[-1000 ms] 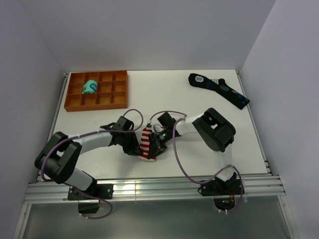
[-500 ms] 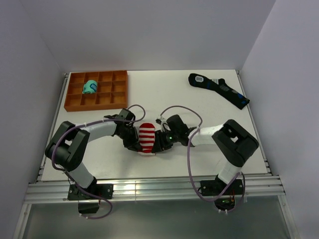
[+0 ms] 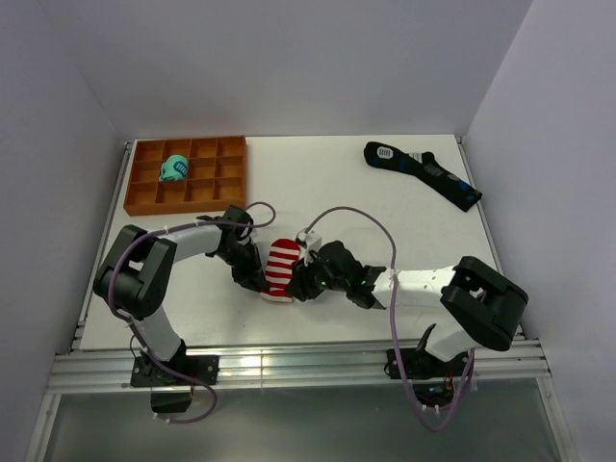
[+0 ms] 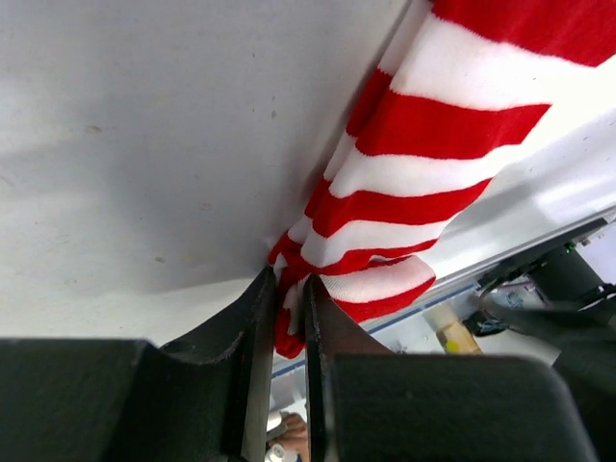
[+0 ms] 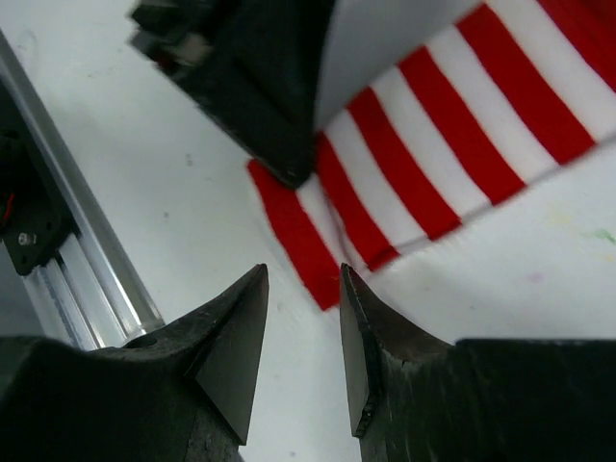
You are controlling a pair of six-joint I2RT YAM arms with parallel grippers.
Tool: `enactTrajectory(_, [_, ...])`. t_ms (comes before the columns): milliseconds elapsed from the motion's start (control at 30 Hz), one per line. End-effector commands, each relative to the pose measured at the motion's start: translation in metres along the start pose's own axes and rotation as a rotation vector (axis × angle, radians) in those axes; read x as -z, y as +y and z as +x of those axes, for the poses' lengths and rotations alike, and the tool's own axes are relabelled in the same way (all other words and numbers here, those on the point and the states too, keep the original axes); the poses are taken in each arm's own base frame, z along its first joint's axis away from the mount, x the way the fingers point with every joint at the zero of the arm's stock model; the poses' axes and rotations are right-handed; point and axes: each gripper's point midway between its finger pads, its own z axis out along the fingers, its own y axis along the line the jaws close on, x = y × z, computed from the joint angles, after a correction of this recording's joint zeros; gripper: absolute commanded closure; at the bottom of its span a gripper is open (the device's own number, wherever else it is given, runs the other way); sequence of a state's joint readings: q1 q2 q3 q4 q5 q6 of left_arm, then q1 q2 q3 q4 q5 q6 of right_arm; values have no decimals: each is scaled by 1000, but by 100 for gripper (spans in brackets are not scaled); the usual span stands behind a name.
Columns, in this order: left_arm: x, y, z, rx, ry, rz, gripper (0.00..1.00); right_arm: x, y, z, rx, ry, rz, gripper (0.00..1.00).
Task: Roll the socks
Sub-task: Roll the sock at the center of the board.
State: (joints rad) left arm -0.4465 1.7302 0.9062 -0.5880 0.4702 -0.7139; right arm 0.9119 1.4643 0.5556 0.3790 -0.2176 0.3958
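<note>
We are looking down at the white counter [image 3: 385, 221]. The red and white striped socks [image 3: 282, 268] are lying flat near the middle of it, a bit toward the near edge. Their long side is running from 12 o'clock to 6 o'clock.

The left gripper [image 3: 255, 277] is sitting at the socks' 9 o'clock side. In its own wrist camera we are seeing this gripper [image 4: 289, 289] pinching the edge of the socks [image 4: 423, 183], with its two fingers squeezed together on the cloth.

The right gripper [image 3: 300, 285] is sitting at the socks' 4 o'clock side. In its wrist camera its fingers are standing apart [image 5: 302, 274] and are holding nothing. They are pointing at the red end of the socks [image 5: 433, 164], just beside it.

An orange tray [image 3: 231, 192] with little boxes is sitting at 10 o'clock from the socks. A teal sock bundle [image 3: 174, 168] is resting in one of its boxes. A long black sock [image 3: 423, 173] is lying well apart at 2 o'clock.
</note>
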Motion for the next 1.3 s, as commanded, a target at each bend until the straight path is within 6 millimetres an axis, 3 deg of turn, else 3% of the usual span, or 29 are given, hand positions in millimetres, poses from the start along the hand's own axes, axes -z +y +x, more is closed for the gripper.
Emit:
enactTrajectory(0, [-8,32,5,-14,39,-127,97,-7,18,-35,115,-119,37,57])
enactTrajectory(233, [-9,32,6,-10,93,-121,98,-17,37,-25,213,-99,37,57])
enactTrajectory(667, [-5,30,-2,6,103,-112,97,-35,32,-7,359,-18,102,56])
enactTrajectory(1267, [-7,32,-5,12,120,-110,97,-39,39,10,431,22,125,52])
